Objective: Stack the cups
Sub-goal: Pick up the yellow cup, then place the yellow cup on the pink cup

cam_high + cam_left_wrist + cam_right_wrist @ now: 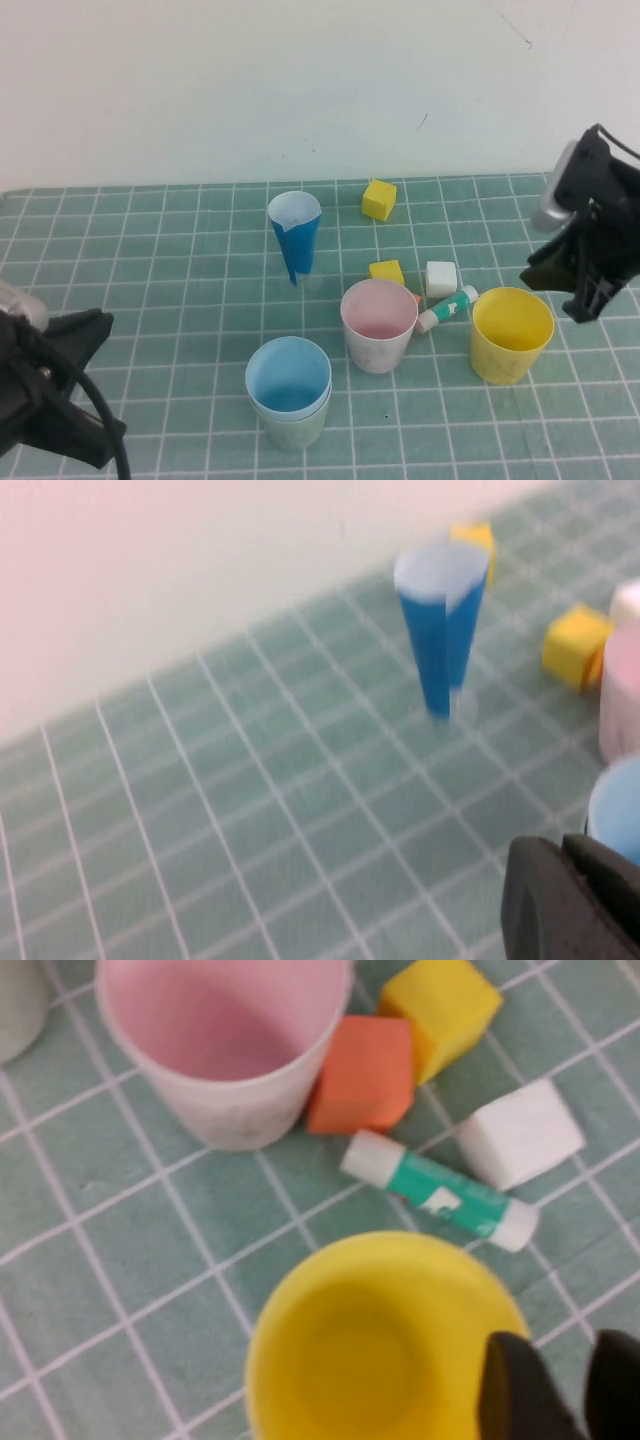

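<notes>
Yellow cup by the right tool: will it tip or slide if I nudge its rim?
The yellow cup tapers to a narrow base, so a rim push probably tips it. It looks thin and empty, likely light and easily squashed. The right tool sits at its rim; the left tool is parked, shut.

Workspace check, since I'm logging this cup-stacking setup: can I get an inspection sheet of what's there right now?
Surface: green grid mat, flat.
Job's things: light blue cup nested in pale green cup; pink cup and yellow cup upright, separate, empty.
Clutter: blue-and-white paper cone; two yellow cubes; orange cube against the pink cup; white cube; glue stick lying flat.
Grippers: left claw shut, empty, near front-left beside the blue cup; right claw over the yellow cup's rim, slightly parted, not holding it.
Cables: black cable on left arm.
Surroundings: plain white wall.
</notes>
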Action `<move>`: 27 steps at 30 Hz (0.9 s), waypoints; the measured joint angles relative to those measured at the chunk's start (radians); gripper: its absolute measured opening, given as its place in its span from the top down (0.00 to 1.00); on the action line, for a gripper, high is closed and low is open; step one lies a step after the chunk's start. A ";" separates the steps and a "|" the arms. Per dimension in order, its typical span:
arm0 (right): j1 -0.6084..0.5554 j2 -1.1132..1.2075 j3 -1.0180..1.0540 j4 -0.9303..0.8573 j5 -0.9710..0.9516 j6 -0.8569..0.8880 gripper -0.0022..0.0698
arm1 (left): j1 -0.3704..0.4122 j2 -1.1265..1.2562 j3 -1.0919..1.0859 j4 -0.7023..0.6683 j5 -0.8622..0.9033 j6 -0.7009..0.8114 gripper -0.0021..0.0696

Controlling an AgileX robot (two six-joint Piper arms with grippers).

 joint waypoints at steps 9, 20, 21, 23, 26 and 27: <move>0.002 0.135 -0.086 -0.026 0.051 0.059 0.32 | 0.000 -0.010 0.000 0.000 -0.039 0.000 0.97; 0.002 0.263 -0.112 -0.043 0.052 0.078 0.86 | 0.000 -0.013 0.000 0.000 -0.047 0.000 0.97; 0.002 0.263 -0.129 -0.043 0.060 0.078 0.89 | 0.000 -0.013 0.000 0.000 -0.047 0.000 0.97; 0.002 0.261 -0.168 -0.043 0.088 0.081 0.91 | 0.000 -0.013 0.000 0.000 -0.047 0.000 0.97; 0.011 0.247 -0.259 -0.034 0.155 0.097 0.92 | 0.000 -0.013 0.001 0.000 -0.047 0.000 0.97; 0.017 0.245 -0.295 -0.032 0.178 0.105 0.92 | 0.000 -0.013 0.001 -0.003 -0.047 0.000 0.97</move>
